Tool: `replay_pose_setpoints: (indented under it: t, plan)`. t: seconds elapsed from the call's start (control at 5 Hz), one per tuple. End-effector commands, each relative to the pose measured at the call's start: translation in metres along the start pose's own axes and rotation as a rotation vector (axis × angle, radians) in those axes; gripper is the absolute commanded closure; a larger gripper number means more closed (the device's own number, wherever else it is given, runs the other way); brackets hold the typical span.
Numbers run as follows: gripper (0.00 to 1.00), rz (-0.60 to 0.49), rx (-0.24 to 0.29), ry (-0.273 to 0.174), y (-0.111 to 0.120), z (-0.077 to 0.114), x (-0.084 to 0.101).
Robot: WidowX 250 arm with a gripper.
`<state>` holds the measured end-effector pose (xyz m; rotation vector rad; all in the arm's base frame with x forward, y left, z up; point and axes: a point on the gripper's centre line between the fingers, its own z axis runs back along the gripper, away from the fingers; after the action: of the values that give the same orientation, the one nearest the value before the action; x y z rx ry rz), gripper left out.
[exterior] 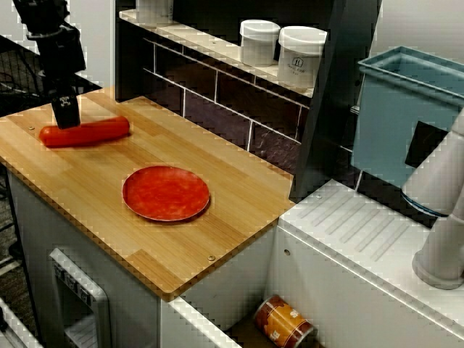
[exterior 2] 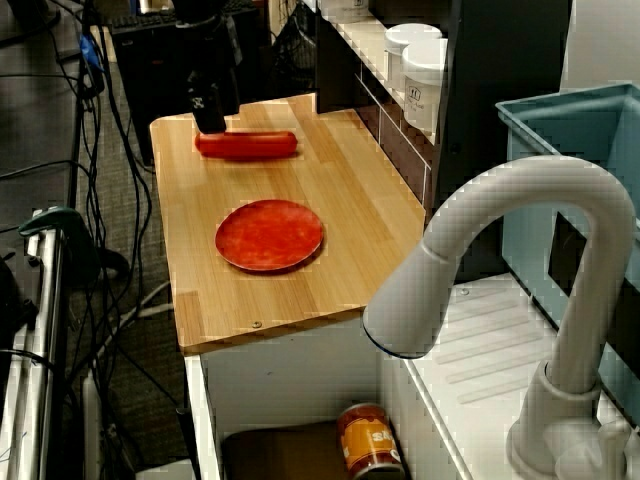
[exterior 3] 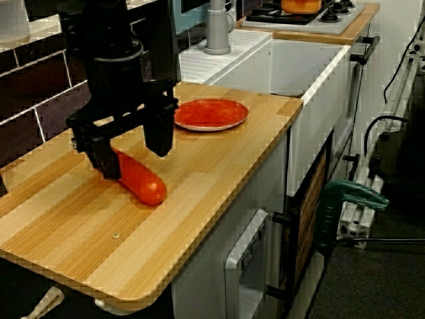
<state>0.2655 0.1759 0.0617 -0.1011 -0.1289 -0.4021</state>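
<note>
Found sausage (exterior: 85,133) lying at one end of the bench (exterior: 87,188), straddled by pincer (exterior 3: 133,156); plate (exterior: 166,192) nearer the sink (exterior 3: 299,73), well apart; jars (exterior: 301,56) on shelf (exterior: 210,45) behind; can (exterior: 284,322) down in sink.

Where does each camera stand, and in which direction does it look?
View from the front: high before the wooden counter, facing the tiled wall; shows the black pincer at the long red sausage.
View past the tap: behind the white curved tap, looking along the counter; pincer at the far end.
View from the counter's end: low, facing the sink; open pincer close up.
All share the round red plate.
</note>
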Motion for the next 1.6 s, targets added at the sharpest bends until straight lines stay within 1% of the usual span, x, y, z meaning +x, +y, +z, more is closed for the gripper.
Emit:
replay_pose_setpoints:
  t: [0.0,0.2,0.4,0.6,0.8,1.2,1.4]
  plan:
    - [0.0,0.063,0.099,-0.059,0.028,0.018,-0.001]
    - [0.0,0.096,0.142,-0.052,0.036,0.003,0.003]
    - [0.0,0.103,0.167,-0.042,0.039,-0.003,0.011]
    - [0.0,0.092,0.177,-0.053,0.042,0.0,0.016]
    - [0.0,0.093,0.163,-0.04,0.046,-0.003,0.019]
    - [0.0,0.078,0.137,-0.038,0.035,-0.001,0.015]
    - [0.0,0.077,0.133,-0.029,0.026,-0.006,0.017]
